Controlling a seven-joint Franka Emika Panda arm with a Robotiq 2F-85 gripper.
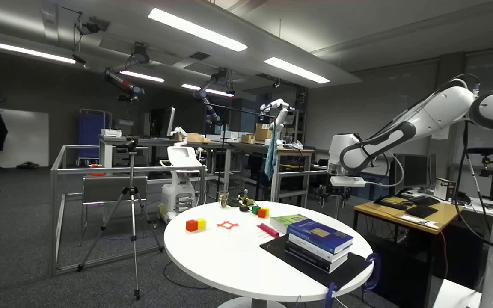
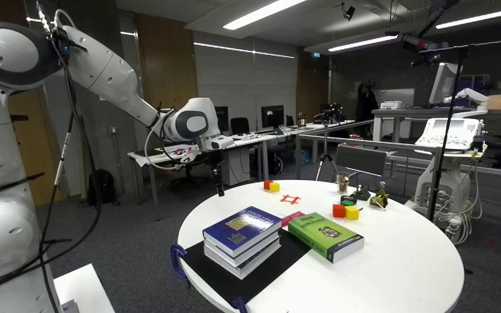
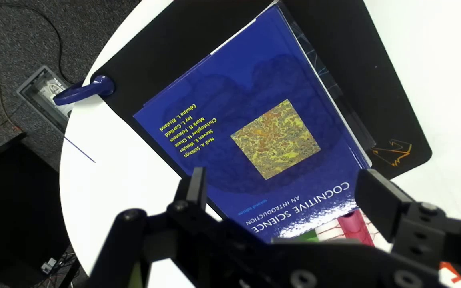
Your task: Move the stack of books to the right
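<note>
Lying below jaws: book stack [image 2: 242,240]

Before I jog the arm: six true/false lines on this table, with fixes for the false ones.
1. The stack of books sits on the black mat. True.
2. The stack is a single book. False: several are piled, dark blue on top.
3. The fingers stand apart. True.
4. A green book lies beside the stack. True.
5. The fingers grip the stack. False: they hold nothing.
6. The green book stands upright. False: it lies flat.
</note>
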